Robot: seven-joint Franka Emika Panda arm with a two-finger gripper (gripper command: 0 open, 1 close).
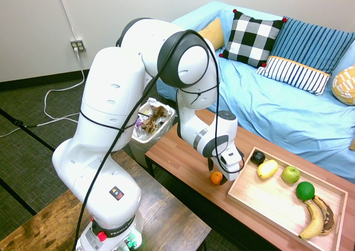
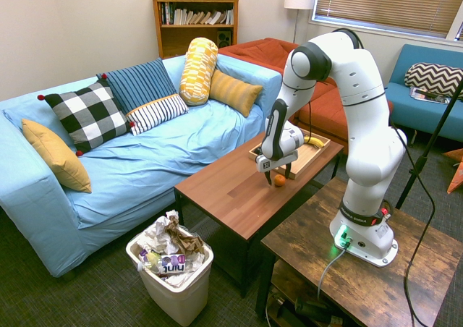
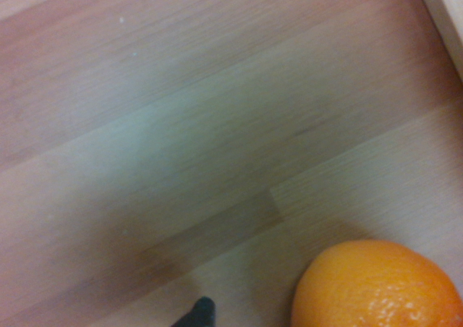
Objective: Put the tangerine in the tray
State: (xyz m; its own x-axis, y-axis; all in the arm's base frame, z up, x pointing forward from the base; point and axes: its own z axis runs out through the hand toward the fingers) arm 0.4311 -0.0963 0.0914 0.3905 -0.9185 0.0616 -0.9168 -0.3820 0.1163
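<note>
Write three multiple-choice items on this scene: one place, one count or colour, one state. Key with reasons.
1. Where is the tangerine?
A) in the tray
B) on the tabletop beside the tray
C) on the sofa

2. What colour is the fruit between the yellow oblong one and the round dark-green one?
A) light green
B) red
C) purple

3. How does the pincer stand?
A) shut
B) open
C) out of sight

Key:
1 B: it lies on bare wood outside the rim of the tray.
2 A: the apple there is light green.
3 B: its two fingers stand apart near the tangerine.
</note>
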